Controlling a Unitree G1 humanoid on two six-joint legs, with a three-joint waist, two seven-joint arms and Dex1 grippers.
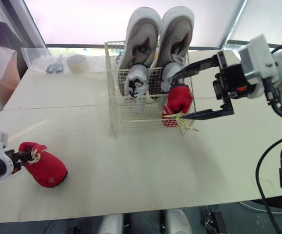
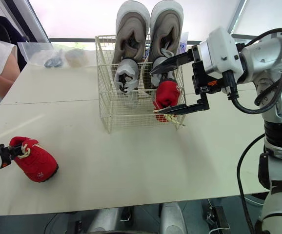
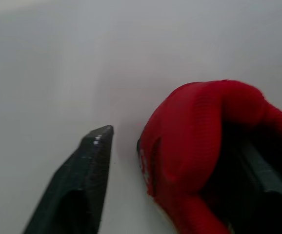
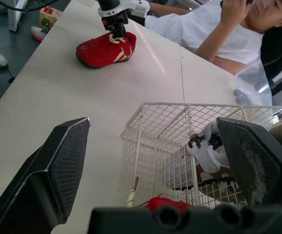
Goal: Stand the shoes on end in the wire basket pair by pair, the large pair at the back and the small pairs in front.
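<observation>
A white wire basket [image 1: 133, 117] stands at the back middle of the table. A large grey pair [image 1: 158, 34] stands on end at its back. In front of it stands a small white pair [image 1: 137, 80]. One small red shoe [image 1: 177, 105] stands on end in the basket's front right corner, its laces poking through the wire. My right gripper [image 1: 179, 97] is wide open, one finger above this shoe and one below. The other red shoe [image 1: 46, 168] lies on the table at the front left. My left gripper [image 1: 21, 157] is open at its collar, with one finger [image 3: 82, 175] outside the shoe's wall and the other inside.
A clear plastic bag [image 1: 58, 61] with small items lies at the table's back left corner. A person [image 4: 219, 34] in a white shirt sits at the left side. The table's front edge [image 1: 131, 212] runs just below the loose red shoe.
</observation>
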